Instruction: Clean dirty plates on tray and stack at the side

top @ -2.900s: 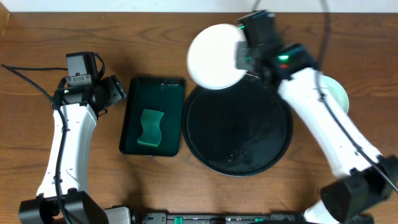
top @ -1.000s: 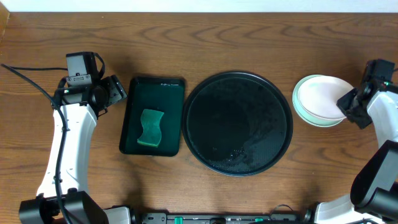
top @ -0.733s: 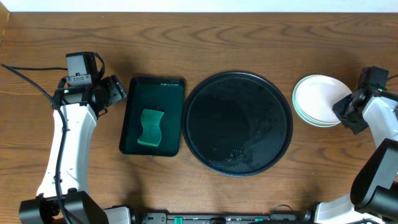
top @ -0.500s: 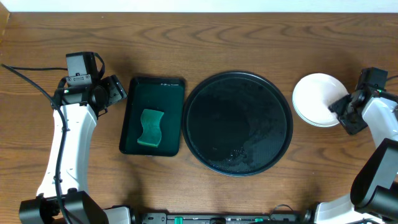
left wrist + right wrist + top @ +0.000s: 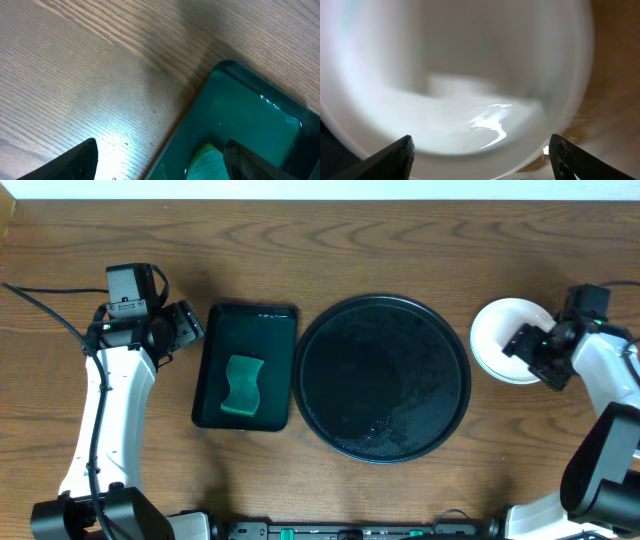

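The black round tray [image 5: 340, 340] lies mid-table with nothing on it, only wet streaks. The plates [image 5: 492, 340] sit on the table to its right; only a white one on top shows. My right gripper [image 5: 522, 348] hovers over that plate's right half, open and holding nothing. In the right wrist view the blurred white plate [image 5: 470, 75] fills the picture, with the gripper [image 5: 482, 160] spread wide above its near rim. My left gripper [image 5: 188, 328] stands open at the far left, empty [image 5: 160, 162].
A rectangular dark green tray [image 5: 262, 330] holding a green sponge [image 5: 241, 385] lies left of the black tray. The left wrist view shows its corner [image 5: 250, 115] and the sponge tip [image 5: 210, 162]. Bare wood surrounds everything.
My right gripper has opened and let go of the white plate, which now rests on the table at the right. The gripper shifted a little left over it. The left arm stayed still.
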Action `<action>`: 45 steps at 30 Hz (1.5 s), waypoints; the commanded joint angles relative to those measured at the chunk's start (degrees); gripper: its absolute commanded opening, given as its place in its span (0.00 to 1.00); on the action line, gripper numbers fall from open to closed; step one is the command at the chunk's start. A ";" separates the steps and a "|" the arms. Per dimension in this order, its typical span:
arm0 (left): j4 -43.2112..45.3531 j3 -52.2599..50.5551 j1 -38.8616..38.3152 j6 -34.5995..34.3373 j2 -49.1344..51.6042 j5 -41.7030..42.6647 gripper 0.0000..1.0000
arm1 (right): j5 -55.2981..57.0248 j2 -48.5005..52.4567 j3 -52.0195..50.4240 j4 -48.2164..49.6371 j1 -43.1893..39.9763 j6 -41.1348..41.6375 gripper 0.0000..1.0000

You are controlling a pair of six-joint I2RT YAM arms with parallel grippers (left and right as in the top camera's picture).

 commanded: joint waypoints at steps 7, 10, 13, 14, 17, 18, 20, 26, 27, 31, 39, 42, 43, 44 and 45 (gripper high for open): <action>0.00 0.79 0.26 -0.52 -0.28 -0.50 0.80 | -1.70 -0.48 2.45 0.63 13.11 -16.31 0.85; 0.00 0.79 0.26 -0.52 -0.28 -0.50 0.81 | -1.44 -0.48 2.45 1.62 16.28 -17.53 0.99; 0.00 0.79 0.26 -0.52 -0.28 -0.50 0.80 | -1.49 -0.48 2.45 1.40 17.42 -17.51 0.99; 0.00 0.79 0.26 -0.52 -0.31 -0.50 0.80 | -1.51 -0.48 2.45 1.16 17.55 -17.51 0.99; 0.00 0.79 0.26 -0.52 -0.31 -0.50 0.80 | -1.49 -0.46 2.43 1.09 17.55 -17.51 0.99; 0.00 0.79 0.26 -0.52 -0.28 -0.50 0.80 | -1.51 -0.46 2.43 1.11 17.55 -17.51 0.99; 0.00 0.79 0.26 -0.52 -0.28 -0.50 0.81 | -1.51 -0.46 2.43 1.09 17.55 -17.51 0.99; 0.00 0.79 0.26 -0.52 -0.31 -0.50 0.81 | -1.51 -0.46 2.43 1.11 17.55 -17.51 0.99; 0.00 0.79 0.26 -0.52 -0.28 -0.50 0.80 | -1.51 -0.46 2.43 1.11 17.55 -17.51 0.99; 0.00 0.79 0.26 -0.52 -0.28 -0.50 0.80 | -1.51 -0.46 2.43 1.11 17.55 -17.51 0.99; 0.00 0.79 0.26 -0.52 -0.28 -0.50 0.80 | -1.51 -0.46 2.43 1.11 17.55 -17.51 0.99; 0.00 0.79 0.26 -0.52 -0.28 -0.50 0.80 | -1.51 -0.46 2.43 1.11 17.55 -17.51 0.99; 0.00 0.79 0.26 -0.52 -0.28 -0.50 0.80 | -1.51 -0.46 2.43 1.11 17.55 -17.51 0.99; 0.00 0.79 0.26 -0.52 -0.31 -0.50 0.80 | -1.51 -0.46 2.43 1.11 17.55 -17.51 0.99; 0.00 0.79 0.26 -0.52 -0.31 -0.50 0.80 | -1.51 -0.46 2.43 1.11 17.55 -17.51 0.99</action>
